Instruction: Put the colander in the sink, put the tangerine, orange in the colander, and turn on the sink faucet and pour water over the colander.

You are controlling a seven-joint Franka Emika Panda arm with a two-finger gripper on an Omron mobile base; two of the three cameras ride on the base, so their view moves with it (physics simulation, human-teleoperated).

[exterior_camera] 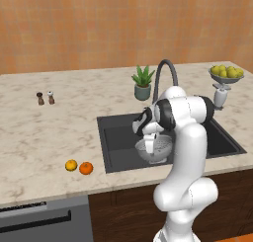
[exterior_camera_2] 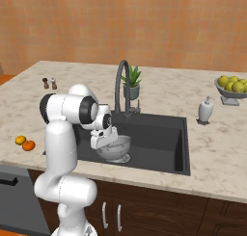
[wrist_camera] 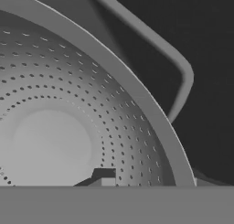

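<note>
On the counter (exterior_camera: pixel 44 132) at far left: two small shakers (exterior_camera: pixel 45 98) standing side by side, well apart from everything else. Nearer the front edge, left of the sink (exterior_camera: pixel 114 137): tangerine (exterior_camera: pixel 71 165) and orange (exterior_camera: pixel 86 168), touching or nearly so, both outside the basin. In the sink's near left part: colander (exterior_camera: pixel 157 150), tilted, empty. Directly above its near rim: gripper (exterior_camera: pixel 149 143), pointing down, right at the rim. From the hand view: colander's pierced inside (wrist_camera: pixel 68 127) at left, its rim curving across, one loop handle (wrist_camera: pixel 178 77) jutting to the right over the dark basin; one dark fingertip (wrist_camera: pixel 104 175) just inside the wall. Jaws partly apart; cannot tell whether anything is gripped or the rim merely straddled. Behind the basin: sink faucet (exterior_camera: pixel 165 75) arching up, no stream seen. Beside it a potted plant (exterior_camera: pixel 143 83). Farther right: soap dispenser (exterior_camera_2: pixel 205 110) and footed fruit bowl (exterior_camera: pixel 226 75).
</note>
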